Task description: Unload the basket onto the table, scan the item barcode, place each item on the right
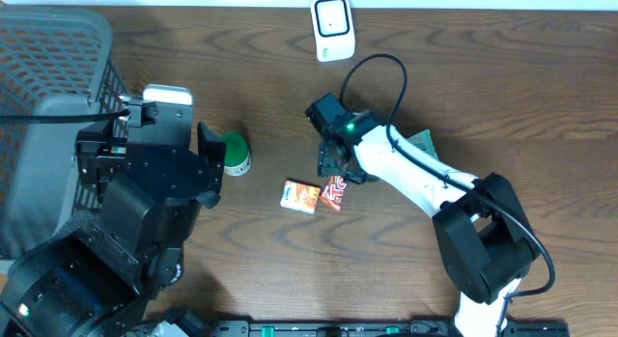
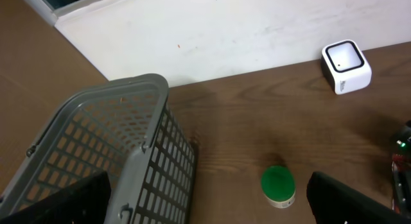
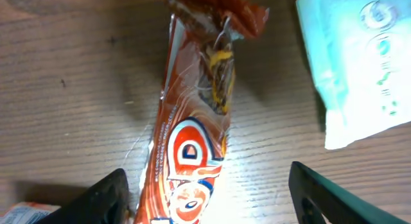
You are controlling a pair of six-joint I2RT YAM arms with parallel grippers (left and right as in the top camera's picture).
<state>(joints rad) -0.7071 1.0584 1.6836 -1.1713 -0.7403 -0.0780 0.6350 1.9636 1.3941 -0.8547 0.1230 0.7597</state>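
A red chocolate bar wrapper lies flat on the wooden table, lengthwise between the fingers of my right gripper. The gripper is open and neither finger touches the wrapper. In the overhead view the same wrapper sits at the table's middle, under the right gripper. The white scanner stands at the far edge and also shows at the right of the left wrist view. My left gripper hangs open and empty near the basket, far from the wrapper.
A grey mesh basket fills the left side. A green-lidded tub stands beside the left arm. An orange packet lies just left of the wrapper. A pale teal pouch lies to the wrapper's right.
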